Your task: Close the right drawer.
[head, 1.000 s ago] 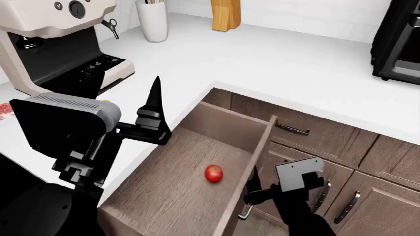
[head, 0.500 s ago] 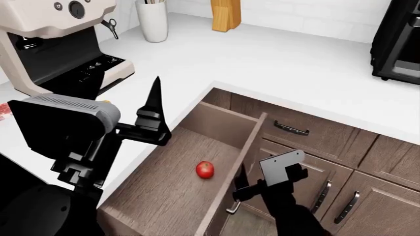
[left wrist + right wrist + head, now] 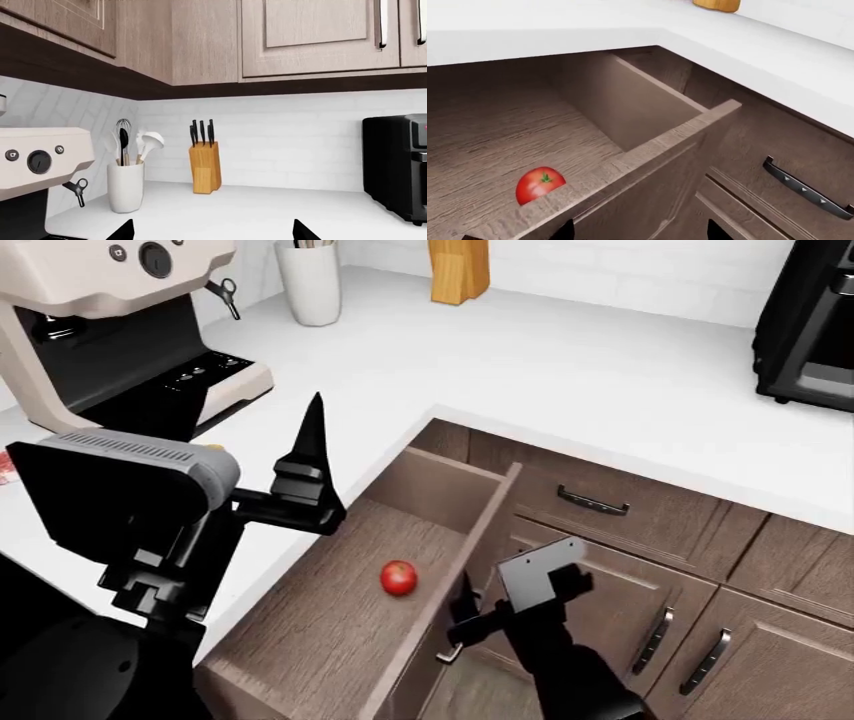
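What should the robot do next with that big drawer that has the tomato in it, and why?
Probably keep pushing the front panel inward with the right gripper. The right drawer is open, with the tomato lying loose on its floor, and that gripper sits right at the panel by the handle. A slow push looks wise, since the tomato may roll.

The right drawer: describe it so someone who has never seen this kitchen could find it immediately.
Start at the white countertop and look under its inner corner. The right drawer is the wide, deep box of grey-brown wood standing open there, with the right gripper at its front panel. Unlike the shut drawer front with the short dark handle beside it, it holds a red tomato.
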